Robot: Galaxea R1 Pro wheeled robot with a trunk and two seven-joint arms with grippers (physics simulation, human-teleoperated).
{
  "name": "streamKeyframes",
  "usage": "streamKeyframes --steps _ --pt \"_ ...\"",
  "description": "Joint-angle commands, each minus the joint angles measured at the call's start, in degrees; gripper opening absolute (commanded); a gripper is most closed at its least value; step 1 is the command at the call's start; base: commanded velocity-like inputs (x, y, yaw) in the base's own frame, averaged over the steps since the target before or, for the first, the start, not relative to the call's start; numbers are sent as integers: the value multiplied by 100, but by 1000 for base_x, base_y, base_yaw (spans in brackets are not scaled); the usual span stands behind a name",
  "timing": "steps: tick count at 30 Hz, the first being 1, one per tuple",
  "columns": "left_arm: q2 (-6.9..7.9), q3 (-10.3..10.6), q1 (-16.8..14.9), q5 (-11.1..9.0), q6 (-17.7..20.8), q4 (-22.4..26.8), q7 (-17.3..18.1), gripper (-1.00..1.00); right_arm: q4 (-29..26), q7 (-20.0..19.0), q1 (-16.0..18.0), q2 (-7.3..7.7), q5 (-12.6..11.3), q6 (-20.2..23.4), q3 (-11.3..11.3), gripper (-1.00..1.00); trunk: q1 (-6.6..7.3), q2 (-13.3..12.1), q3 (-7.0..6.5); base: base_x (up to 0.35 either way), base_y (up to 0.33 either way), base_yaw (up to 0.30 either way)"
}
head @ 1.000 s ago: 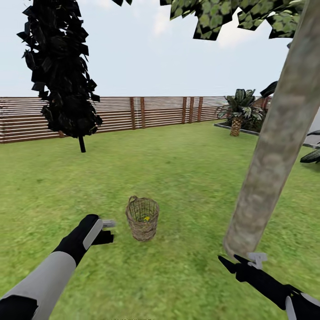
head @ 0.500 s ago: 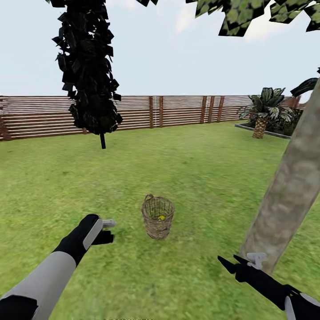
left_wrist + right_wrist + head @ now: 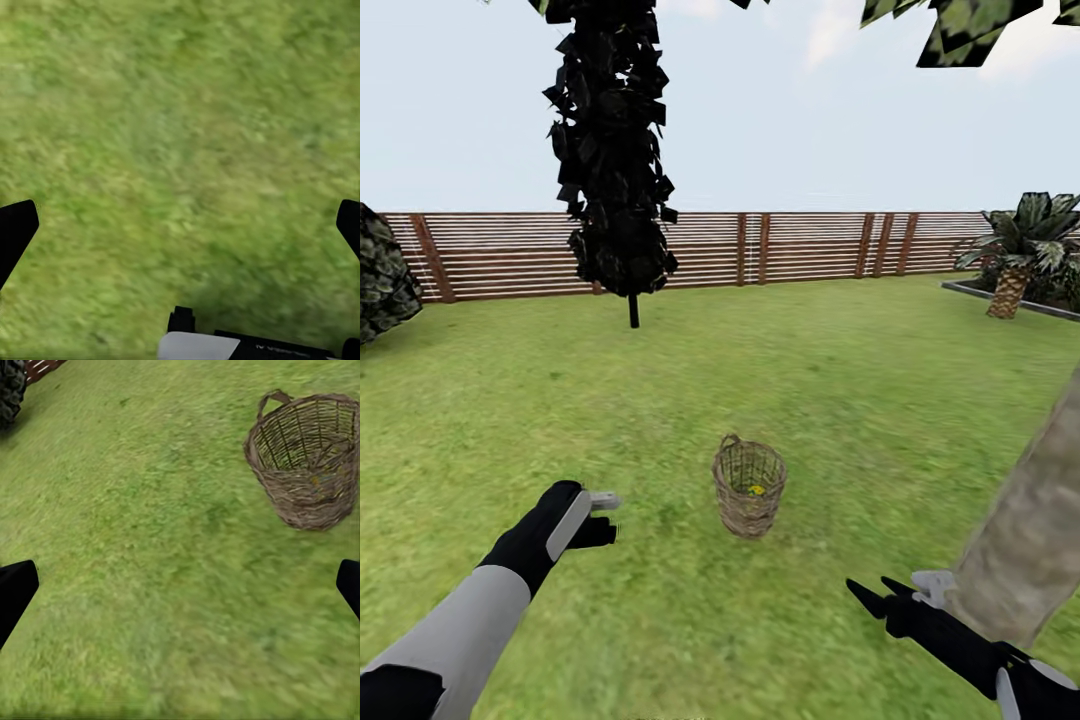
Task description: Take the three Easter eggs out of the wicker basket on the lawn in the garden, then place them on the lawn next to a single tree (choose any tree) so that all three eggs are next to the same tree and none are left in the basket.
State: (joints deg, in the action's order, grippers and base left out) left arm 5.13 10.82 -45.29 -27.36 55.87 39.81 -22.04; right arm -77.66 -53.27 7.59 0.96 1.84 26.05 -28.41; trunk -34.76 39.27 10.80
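Left gripper [image 3: 603,517]: fingers spread wide with nothing between them; in the left wrist view the two dark fingertips [image 3: 15,229] sit at opposite edges over bare grass. It hangs well short of the wicker basket, off to the basket's left.

Right gripper [image 3: 905,590]: also spread and empty; in the right wrist view the basket [image 3: 306,457] lies ahead of the open fingers, clearly apart from them. It sits nearer the robot than the basket and to the basket's right, just beside the foot of the trunk.

Wicker basket [image 3: 749,488]: upright on the lawn [image 3: 810,380], between the two arms and beyond both. A spot of yellow [image 3: 757,490] shows through the weave, most likely an Easter egg; the count inside cannot be told.

Tree [image 3: 1032,530]: thick mottled trunk to the basket's right, close by.

Behind the basket: dark cypress [image 3: 612,150], slatted fence [image 3: 800,250], a short palm [image 3: 1015,270] far right.

Just changed: over the last second the whole head view has swung, so basket, cypress and trunk all slide rightward in the picture while both arms keep their pose. That is the camera turning, not the things moving.

Meaning for the task: no egg is out yet. The robot seems to be turning left past the basket, and the near trunk looks a handy drop spot.
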Motion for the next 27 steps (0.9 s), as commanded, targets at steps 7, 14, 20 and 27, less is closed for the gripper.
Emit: streamKeyframes --steps 7,14,20,27 --pt "18 35 -6 -59 11 10 -53 100 -4 -34 5 -2 10 33 -7 100 -2 8 33 58 86 271" --pt "22 41 -6 -59 11 -2 -62 100 -4 -42 5 -3 0 24 -7 100 -2 8 46 171 233 110" --pt "22 43 -6 -59 11 -23 -58 100 -4 -43 5 -2 0 23 -6 100 -2 8 38 229 221 -40" --pt "21 43 -6 -59 11 -38 -55 100 20 -43 5 -6 -1 23 47 100 -2 8 0 256 198 -178"
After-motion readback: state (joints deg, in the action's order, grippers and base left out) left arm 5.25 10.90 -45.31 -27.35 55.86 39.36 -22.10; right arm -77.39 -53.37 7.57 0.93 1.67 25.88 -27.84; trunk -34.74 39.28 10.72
